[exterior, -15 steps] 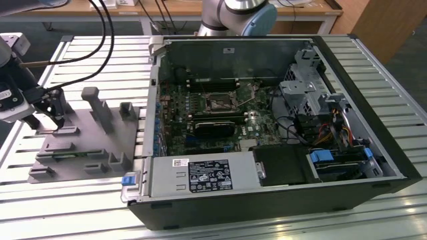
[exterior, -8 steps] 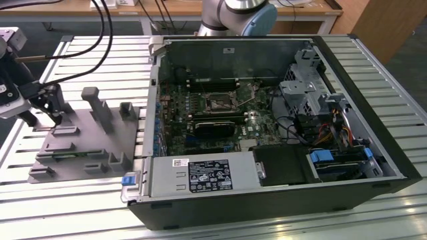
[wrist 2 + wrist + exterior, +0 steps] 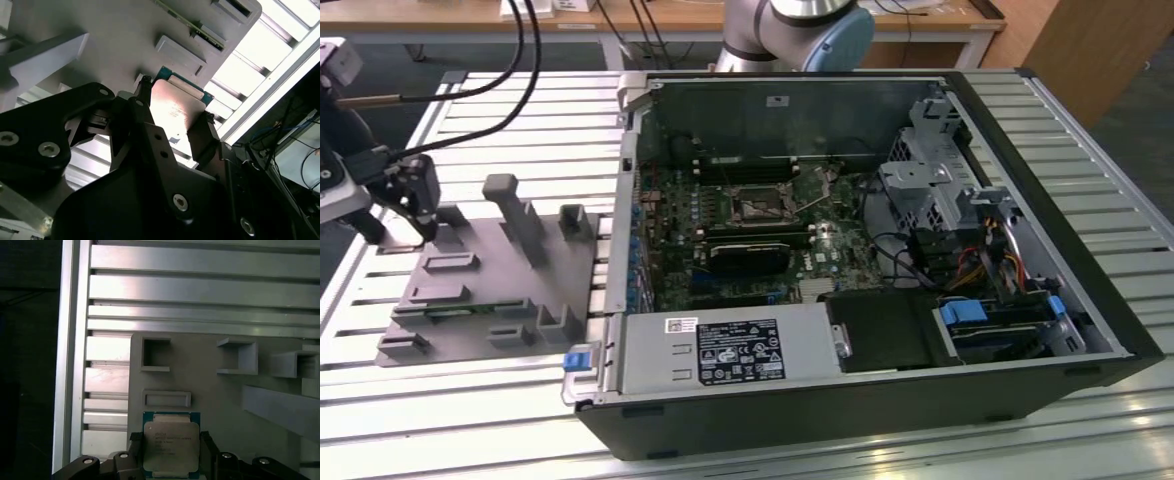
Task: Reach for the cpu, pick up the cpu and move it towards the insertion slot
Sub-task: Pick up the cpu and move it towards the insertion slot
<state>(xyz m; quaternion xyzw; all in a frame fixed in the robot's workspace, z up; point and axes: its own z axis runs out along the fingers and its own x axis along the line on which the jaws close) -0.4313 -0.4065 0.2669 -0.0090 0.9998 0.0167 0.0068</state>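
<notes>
— where is the gripper [image 3: 416, 232] hanging?
— it is hovering over the grey fixture plate [image 3: 480, 290], at the edge nearest the exterior view's left, outside the computer case [image 3: 854, 400].
— and what are its fingers [image 3: 207, 450] doing?
— they are pinching the cpu [image 3: 171, 444] by two opposite edges, its silver top facing the first wrist view. i cannot tell whether it is clearing the plate.
— and the insertion slot [image 3: 758, 205]?
— it is sitting on the board inside the case, well apart from the cpu, toward the exterior view's right.
</notes>
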